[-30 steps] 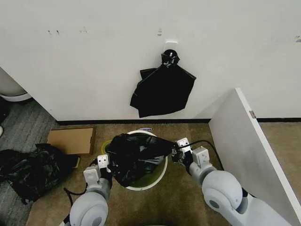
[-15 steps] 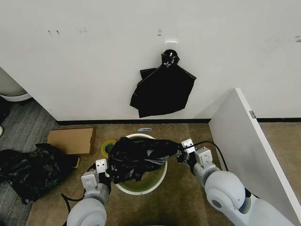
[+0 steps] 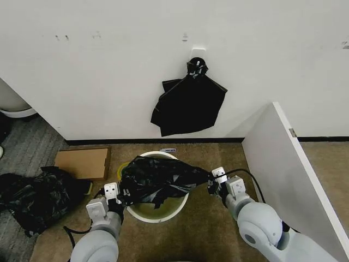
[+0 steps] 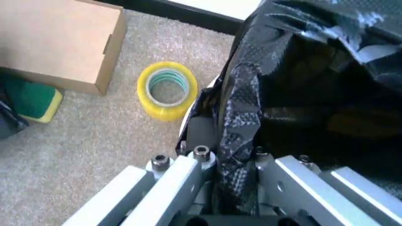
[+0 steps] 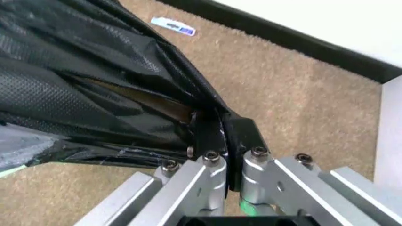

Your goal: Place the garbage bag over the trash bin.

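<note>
The garbage bag (image 3: 159, 179), stretched left to right, spans the mouth of the trash bin (image 3: 158, 214) on the carpet near the wall. The left pincer (image 3: 119, 194) is clamped on the bag's left edge; the right pincer (image 3: 210, 182) is clamped on its right edge. A yellow tape roll (image 4: 167, 89) and cardboard box (image 3: 82, 162) lie to the bin's left.

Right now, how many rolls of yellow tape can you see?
1. The tape roll stands on the carpet between the cardboard box and the bin. More could be hidden behind the bag.
</note>
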{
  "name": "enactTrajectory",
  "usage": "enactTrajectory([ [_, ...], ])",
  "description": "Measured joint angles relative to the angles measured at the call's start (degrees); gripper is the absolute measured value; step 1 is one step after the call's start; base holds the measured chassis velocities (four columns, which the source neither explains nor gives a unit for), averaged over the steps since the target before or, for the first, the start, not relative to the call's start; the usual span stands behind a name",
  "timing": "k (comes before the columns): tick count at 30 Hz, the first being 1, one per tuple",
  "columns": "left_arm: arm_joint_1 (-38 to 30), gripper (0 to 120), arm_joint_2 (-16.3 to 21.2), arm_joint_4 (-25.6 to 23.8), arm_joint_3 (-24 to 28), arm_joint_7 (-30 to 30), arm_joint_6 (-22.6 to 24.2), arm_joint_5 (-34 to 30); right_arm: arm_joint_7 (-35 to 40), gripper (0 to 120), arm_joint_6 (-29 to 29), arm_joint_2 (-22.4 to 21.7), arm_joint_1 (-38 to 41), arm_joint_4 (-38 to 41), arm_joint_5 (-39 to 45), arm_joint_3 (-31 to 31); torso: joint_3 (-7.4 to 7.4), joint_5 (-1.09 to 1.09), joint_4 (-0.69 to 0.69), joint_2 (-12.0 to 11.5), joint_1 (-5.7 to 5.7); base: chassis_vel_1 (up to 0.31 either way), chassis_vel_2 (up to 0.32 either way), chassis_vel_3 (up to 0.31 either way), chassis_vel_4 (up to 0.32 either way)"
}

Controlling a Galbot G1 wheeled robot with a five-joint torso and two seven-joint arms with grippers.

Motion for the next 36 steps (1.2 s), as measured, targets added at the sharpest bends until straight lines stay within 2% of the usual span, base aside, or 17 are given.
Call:
enactTrajectory([
  [6,0.15,1,-0.09,0.00,-0.11,-0.17,-0.01,0.09,-0.19,0,1.86,-0.25,-0.63,1.60,-1.19,-0.18,0.00,0.01,0.00,0.00,0.00,0.000,0.000,0.000,0.000],
  [12,0.02,0,-0.08,0.43,-0.13,-0.27,-0.02,0.20,-2.28,11,4.67,-1.54,-1.79,4.29,-4.45,0.78,0.00,0.00,0.00,0.00,0.00,0.000,0.000,0.000,0.000],
  [14,-0.59,0,-0.04,0.97,0.01,-0.34,-0.02,0.14,-6.51,30,7.21,-3.35,-4.28,7.99,-9.71,1.66,0.00,-0.01,0.01,0.00,0.00,0.000,0.000,0.000,0.000],
  [16,-0.83,0,-0.01,1.12,0.07,-0.37,-0.02,0.03,-7.88,32,7.82,-3.89,-5.39,9.09,-11.53,1.91,0.00,-0.01,-0.01,0.00,0.00,0.000,0.000,0.000,0.000],
  [19,-1.77,0,0.13,1.51,0.35,-0.52,0.06,-0.53,-12.95,44,10.87,-6.20,-11.73,13.16,-20.17,3.04,0.00,0.00,-0.02,0.00,0.00,0.000,0.000,0.000,0.000],
  [23,-2.03,0,0.13,1.63,0.66,-0.59,0.19,-0.77,-16.23,61,15.42,-7.51,-14.63,13.87,-27.52,4.26,0.00,0.00,0.00,0.00,0.00,0.000,0.000,0.000,0.000],
  [24,-2.03,0,0.13,1.63,0.66,-0.59,0.19,-0.77,-16.23,61,15.42,-7.51,-14.63,13.87,-27.52,4.26,0.00,0.00,0.00,0.00,0.00,0.000,0.000,0.000,0.000],
  [28,-2.22,0,0.04,1.35,1.27,-0.61,0.47,-0.93,-18.85,79,24.32,-8.33,-14.59,11.99,-39.35,3.39,0.00,0.00,-0.01,0.00,0.00,0.000,0.000,0.000,0.000],
  [30,-2.17,0,0.02,0.96,1.37,-0.60,0.73,-1.04,-20.98,87,31.34,-8.38,-13.17,8.76,-48.74,3.31,0.00,0.00,-0.01,0.00,0.00,0.000,0.000,0.000,0.000],
  [32,-2.13,0,0.02,0.80,1.39,-0.60,0.82,-1.06,-21.55,90,33.27,-8.37,-12.72,7.74,-51.38,3.41,0.00,0.00,0.00,0.00,0.00,0.000,0.000,0.000,0.000],
  [34,-1.65,0,0.19,0.11,1.43,-0.45,1.26,-1.22,-24.11,98,43.22,-8.14,-10.14,3.21,-63.30,4.26,0.00,0.01,0.01,0.00,0.01,0.000,0.000,0.000,0.000],
  [36,-1.28,0,0.33,-0.37,1.60,-0.29,1.56,-1.24,-25.74,100,49.22,-8.01,-8.45,0.81,-69.36,4.50,0.00,0.01,0.01,0.00,0.01,0.000,0.000,0.000,0.000],
])
